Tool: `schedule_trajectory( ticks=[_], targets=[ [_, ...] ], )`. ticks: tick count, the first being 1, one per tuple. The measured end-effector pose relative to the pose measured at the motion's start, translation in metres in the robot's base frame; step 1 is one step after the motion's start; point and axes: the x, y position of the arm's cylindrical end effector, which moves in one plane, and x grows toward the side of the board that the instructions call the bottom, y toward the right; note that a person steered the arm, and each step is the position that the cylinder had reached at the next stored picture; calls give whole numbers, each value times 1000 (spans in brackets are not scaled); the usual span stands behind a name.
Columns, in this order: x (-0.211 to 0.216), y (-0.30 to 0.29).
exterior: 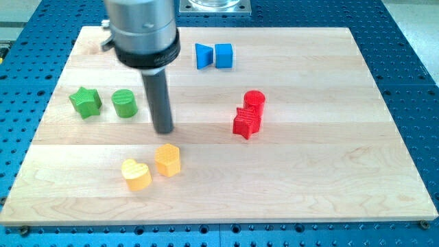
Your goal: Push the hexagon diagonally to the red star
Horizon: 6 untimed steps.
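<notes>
On the view's left of the wooden table (329, 185) sit a green star (86, 101) and a green cylinder (125, 103). Lower down lie a yellow heart (136, 174) and the yellow hexagon (167, 160), just beside each other. My tip (164, 130) stands just above the hexagon toward the view's top; being a bare rod, this end effector has nothing to open or close. Two blue blocks (214, 55) sit near the top. The red star (246, 123) touches a red cylinder (254, 101) to the right. I judge the tip should circle to the hexagon's lower left, then push diagonally up and right, gently.

green star (85, 102) | green cylinder (125, 103) | two blue blocks (214, 55) | red cylinder (254, 101) | yellow heart (136, 174)
</notes>
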Motion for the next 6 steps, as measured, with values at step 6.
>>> schedule_trajectory(
  ticks=[6],
  targets=[
    [26, 174]
  ],
)
